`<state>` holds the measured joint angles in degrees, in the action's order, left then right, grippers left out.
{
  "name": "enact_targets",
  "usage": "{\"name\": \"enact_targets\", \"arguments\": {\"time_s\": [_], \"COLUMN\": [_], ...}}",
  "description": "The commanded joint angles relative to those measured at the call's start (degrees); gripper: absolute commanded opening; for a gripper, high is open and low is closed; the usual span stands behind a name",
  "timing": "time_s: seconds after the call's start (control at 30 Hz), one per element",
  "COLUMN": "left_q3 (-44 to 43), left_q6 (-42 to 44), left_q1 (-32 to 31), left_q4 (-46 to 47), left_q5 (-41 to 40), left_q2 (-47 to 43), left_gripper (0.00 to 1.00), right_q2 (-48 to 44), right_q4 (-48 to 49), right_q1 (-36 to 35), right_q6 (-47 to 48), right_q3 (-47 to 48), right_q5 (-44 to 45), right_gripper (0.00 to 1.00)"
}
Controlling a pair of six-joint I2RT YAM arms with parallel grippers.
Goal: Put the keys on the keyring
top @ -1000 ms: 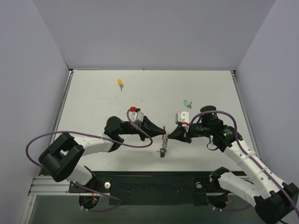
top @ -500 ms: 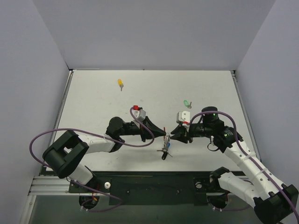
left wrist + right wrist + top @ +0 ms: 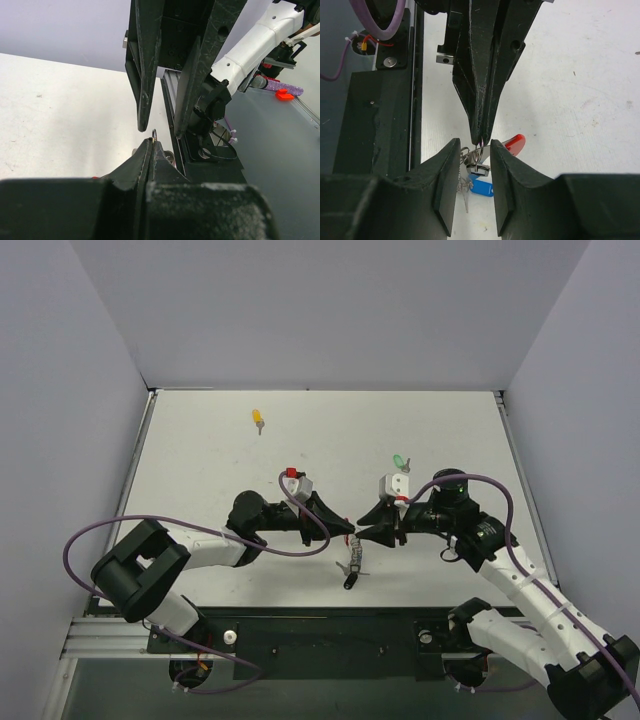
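Keyring (image 3: 472, 159) hangs pinched between left hand (image 3: 481, 138) tips; right hand (image 3: 161, 128) gapes around it.

A white surface (image 3: 200, 460) boxed in by pale lilac walls.
The surface was matte and faintly scuffed, evenly lit, with only soft shadows. A back wall (image 3: 330, 310), a left wall (image 3: 60, 440) and a right wall (image 3: 590, 390) rose plain around three of its sides. Along its near edge ran a silvery metal rail (image 3: 100, 640) and a black plate (image 3: 330, 640), with dark grey floor (image 3: 90, 695) beyond.
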<state>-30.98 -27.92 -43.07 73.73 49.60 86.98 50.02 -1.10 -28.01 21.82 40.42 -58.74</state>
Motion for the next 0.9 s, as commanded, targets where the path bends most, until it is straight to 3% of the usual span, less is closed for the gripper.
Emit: {"name": "enact_targets", "arguments": {"time_s": [0.0,0.63,0.87], "left_q3": [-1.1,-1.0,-0.8], "left_q6": [0.1,-0.3,-0.6], "left_q1": [0.1,0.1,0.0], "left_q4": [13.9,15.5,15.8], "left_q5": [0.2,-0.7,-1.2], "left_q2": [-2.1,-2.3,-2.2], "left_gripper": [0.00,0.00,0.00], "right_q2": [0.2,0.3,1.0], "right_q4": [3.0,-2.2,-1.4], "right_q1": [-0.5,-0.6,-1.4], "right_q6": [-0.9,2.3,2.2], "right_q3": [-0.2,-0.7,-0.8], "right_q5": [-1.1,0.2,0.6], "right_gripper": [0.26,0.18,0.11]}}
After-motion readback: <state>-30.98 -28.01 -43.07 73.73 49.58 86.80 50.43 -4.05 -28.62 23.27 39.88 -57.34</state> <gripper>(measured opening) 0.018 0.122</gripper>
